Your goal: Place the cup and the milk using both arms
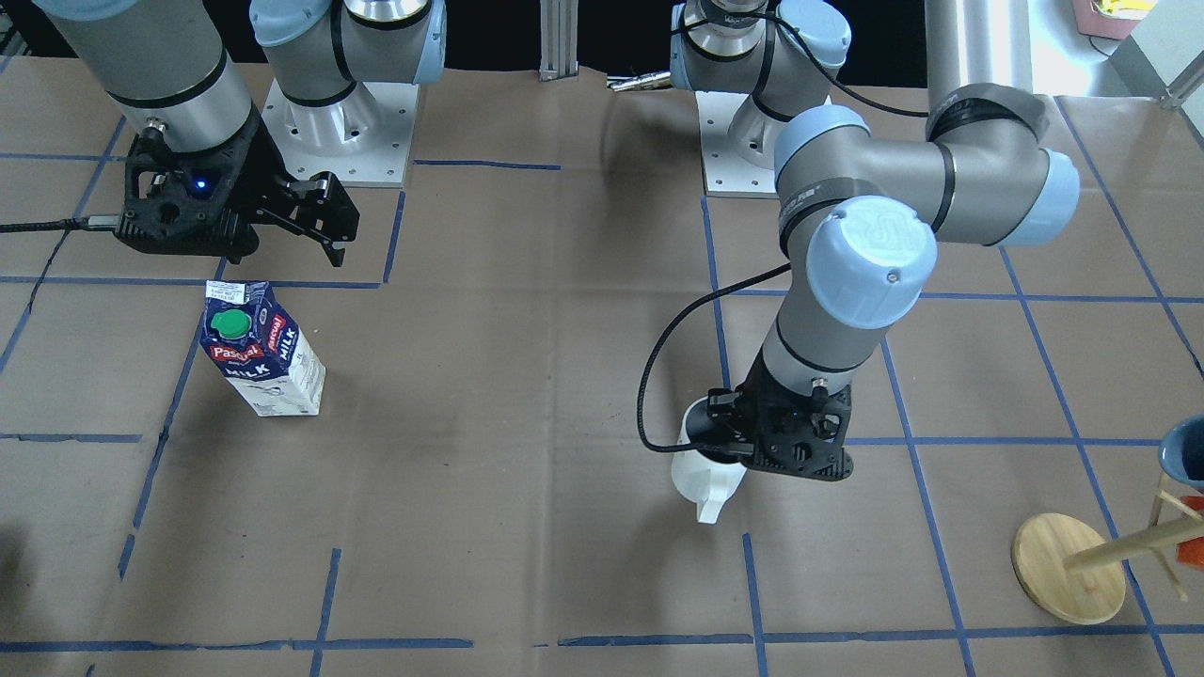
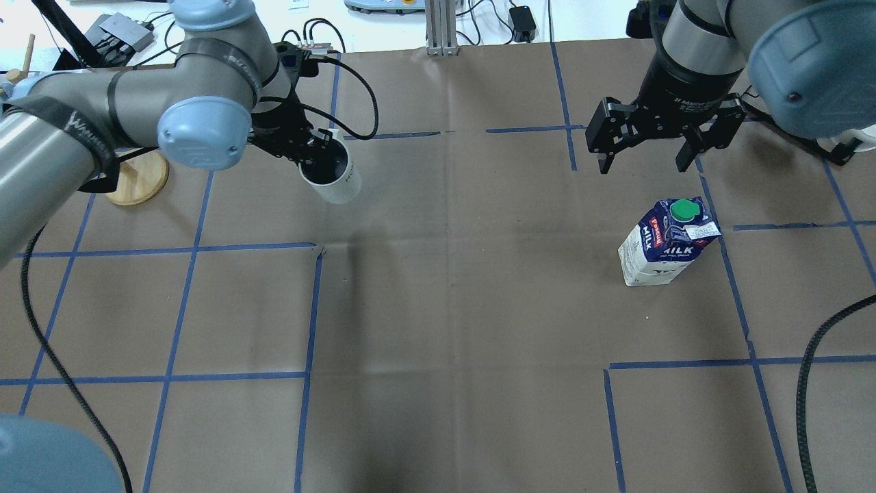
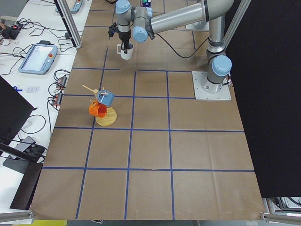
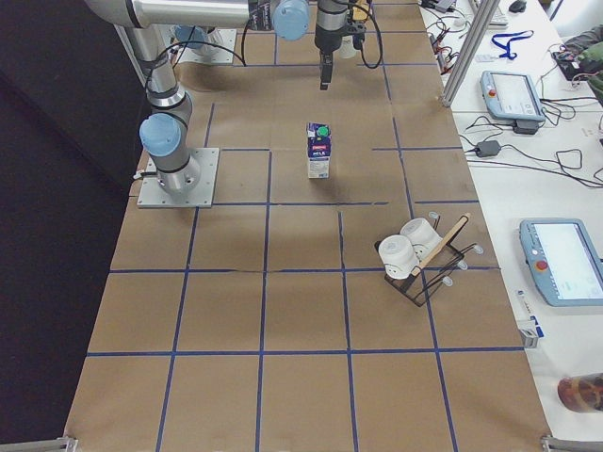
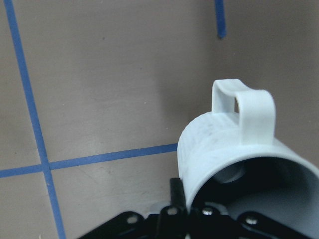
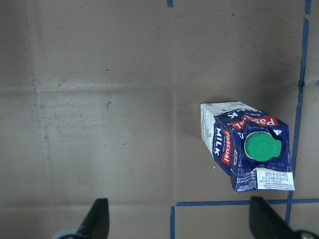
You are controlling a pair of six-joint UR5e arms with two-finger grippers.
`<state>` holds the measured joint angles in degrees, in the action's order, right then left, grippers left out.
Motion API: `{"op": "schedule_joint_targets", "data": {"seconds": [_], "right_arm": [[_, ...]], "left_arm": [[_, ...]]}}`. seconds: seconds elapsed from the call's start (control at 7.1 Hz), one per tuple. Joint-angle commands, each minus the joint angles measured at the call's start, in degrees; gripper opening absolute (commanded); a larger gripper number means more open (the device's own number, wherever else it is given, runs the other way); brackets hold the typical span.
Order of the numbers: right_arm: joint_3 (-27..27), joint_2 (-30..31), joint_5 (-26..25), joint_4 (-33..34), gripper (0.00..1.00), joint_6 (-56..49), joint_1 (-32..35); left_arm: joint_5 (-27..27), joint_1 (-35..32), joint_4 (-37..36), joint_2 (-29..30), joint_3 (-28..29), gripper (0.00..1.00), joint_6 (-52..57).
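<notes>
While my left gripper (image 2: 316,152) clamps the cup (image 2: 334,179) at the table's (image 2: 445,308) left, the milk (image 2: 667,239), lettered "Pascual" and "MILK", stands upright near my wide-apart right gripper (image 2: 642,166); the left wrist view shows the cup's handle (image 5: 244,107), hidden overhead.

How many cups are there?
5: a white cup in the left hand, a blue cup and an orange cup on the wooden stand, two white cups on the rack. Others may be hidden.
</notes>
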<state>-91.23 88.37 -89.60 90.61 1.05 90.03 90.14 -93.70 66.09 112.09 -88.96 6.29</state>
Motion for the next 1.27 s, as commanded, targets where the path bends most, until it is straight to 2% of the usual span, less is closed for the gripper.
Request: {"op": "schedule_joint_targets", "data": {"seconds": [0.0,0.42,0.85,1.13], "right_arm": [[0.0,0.0,0.0,0.0,1.00,0.0,0.1],[0.0,0.0,0.0,0.1,1.00,0.0,0.1],[0.0,0.0,0.0,0.0,1.00,0.0,0.0],[0.0,0.0,-0.1,0.0,1.00,-0.5,0.0]], "left_arm": [[-3.7,-3.7,-1.1,8.5,7.6,0.00,-5.0],[-2.7,-8.1,-0.3,17.5,18.1,0.00,-9.8],[-1.7,-8.8,4.5,17.6,18.4,0.00,-13.0],[-0.7,-8.7,5.6,17.9,18.3,0.05,-13.0]]}}
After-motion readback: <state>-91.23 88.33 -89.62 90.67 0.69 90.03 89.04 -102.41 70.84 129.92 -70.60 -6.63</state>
